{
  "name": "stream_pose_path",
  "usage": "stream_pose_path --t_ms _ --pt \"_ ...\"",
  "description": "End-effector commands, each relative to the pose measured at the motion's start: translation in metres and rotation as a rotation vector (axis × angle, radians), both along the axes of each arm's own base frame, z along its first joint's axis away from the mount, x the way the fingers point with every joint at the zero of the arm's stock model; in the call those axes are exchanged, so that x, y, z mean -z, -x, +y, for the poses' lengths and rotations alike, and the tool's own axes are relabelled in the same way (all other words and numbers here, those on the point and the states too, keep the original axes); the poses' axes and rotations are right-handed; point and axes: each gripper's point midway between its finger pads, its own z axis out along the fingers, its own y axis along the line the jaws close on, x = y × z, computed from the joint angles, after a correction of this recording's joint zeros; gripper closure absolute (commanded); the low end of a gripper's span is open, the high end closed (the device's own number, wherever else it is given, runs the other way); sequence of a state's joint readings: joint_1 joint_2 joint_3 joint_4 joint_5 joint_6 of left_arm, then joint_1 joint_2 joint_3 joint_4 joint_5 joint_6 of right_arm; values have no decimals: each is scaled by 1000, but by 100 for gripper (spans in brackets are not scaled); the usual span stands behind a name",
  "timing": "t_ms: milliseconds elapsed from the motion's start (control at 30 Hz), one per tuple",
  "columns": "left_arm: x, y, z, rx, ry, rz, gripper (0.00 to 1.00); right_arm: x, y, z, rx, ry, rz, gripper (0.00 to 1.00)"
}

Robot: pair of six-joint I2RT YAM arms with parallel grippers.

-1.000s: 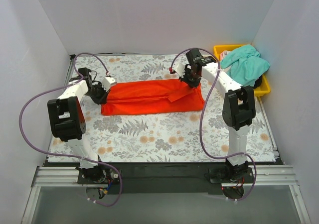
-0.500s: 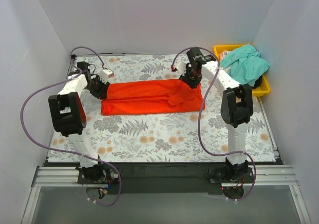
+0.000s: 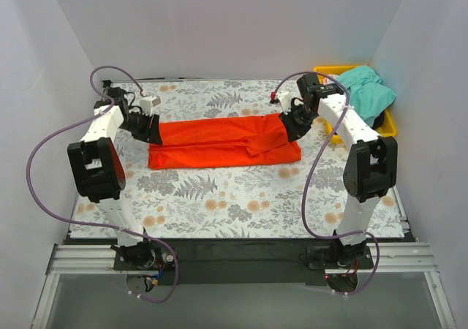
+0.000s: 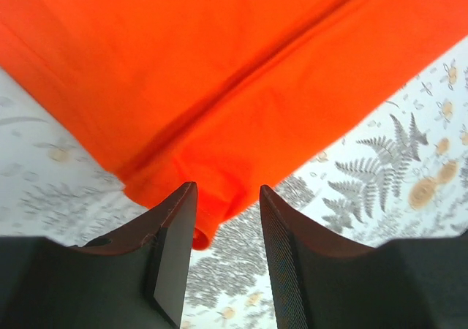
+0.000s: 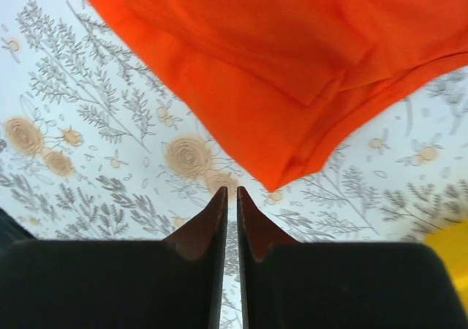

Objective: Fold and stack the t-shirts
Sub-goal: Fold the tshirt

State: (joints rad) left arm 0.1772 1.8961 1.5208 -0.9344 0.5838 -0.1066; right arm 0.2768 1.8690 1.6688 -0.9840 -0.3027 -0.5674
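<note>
White walls box in a table w/ a grey-and-tan floral cloth [image 3: 219, 197], both arms reaching to the far half. The plain bright orange-red cloth t-shirt [image 3: 212, 140] lies flat there as a long band running left to right. It looks folded lengthwise already, w/ a flap showing near its right end.

Left gripper [image 4: 227, 190] sits at the band's left end, jaws apart. The shirt's corner lies below the gap, but nothing is pinched. Right gripper [image 5: 236, 191] hovers just off the right-hand corner, jaws nearly together w/ only a thin slit and no cloth in them.

The teal-green cloth t-shirt [image 3: 362, 91] is bunched up in the yellow plastic bin [image 3: 387, 130] at the far right, unfolded.

So approx. a first fold is done on one shirt. My guess at what's left: crosswise folds on the orange one, then the whole teal one, then stacking. No stack exists yet.
</note>
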Motion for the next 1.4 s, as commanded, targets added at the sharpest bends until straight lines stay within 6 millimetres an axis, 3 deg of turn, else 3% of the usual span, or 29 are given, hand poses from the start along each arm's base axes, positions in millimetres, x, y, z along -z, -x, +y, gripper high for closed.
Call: stream_pose_path --t_ms 0,100,200,300,333,433,500,533,567,667,700,733,767,800,900,1067,1133,1167,1367 --pt "6 25 -7 -47 33 115 62 15 20 13 28 -66 122 86" --pt "31 37 6 -83 -39 202 63 44 15 10 64 -30 164 88" --pt "36 30 12 -113 -68 192 64 61 15 7 82 -6 196 88" --pt "31 12 18 -134 -98 146 64 77 10 4 105 22 214 89" --pt "19 -1 17 -130 -88 107 64 80 10 3 109 28 221 89" --pt "0 -14 5 -79 -52 64 64 87 8 0 120 50 230 89" --pt "-34 -20 -25 29 60 -44 62 90 7 -2 127 52 234 89" --pt "-42 -22 -37 61 73 -87 61 89 7 -3 139 46 239 89" --pt "-49 -21 -61 135 90 -154 60 87 6 -3 150 37 242 89" --pt "-51 -20 -109 338 55 -326 59 77 7 1 181 -27 259 89" --pt "-38 -3 -139 430 54 -334 58 75 6 0 194 -44 266 89" --pt "-41 0 -151 520 22 -422 57 73 6 -1 201 -52 267 89" --pt "-47 -8 -166 574 7 -528 56 71 6 -3 215 -57 266 89" --pt "-36 6 -188 647 17 -544 55 71 6 -3 216 -56 268 89" --pt "-37 5 -230 803 8 -711 51 77 12 -7 232 -47 291 89" --pt "-27 -3 -279 971 -26 -982 49 86 14 -6 275 -71 340 89" --pt "-18 0 -287 1005 -37 -1042 49 86 12 -6 291 -71 345 90" --pt "-24 -7 -295 1010 -42 -1119 49 86 9 -7 297 -73 342 90" --pt "-9 10 -320 1147 -56 -1298 50 89 10 -6 307 -77 362 91"
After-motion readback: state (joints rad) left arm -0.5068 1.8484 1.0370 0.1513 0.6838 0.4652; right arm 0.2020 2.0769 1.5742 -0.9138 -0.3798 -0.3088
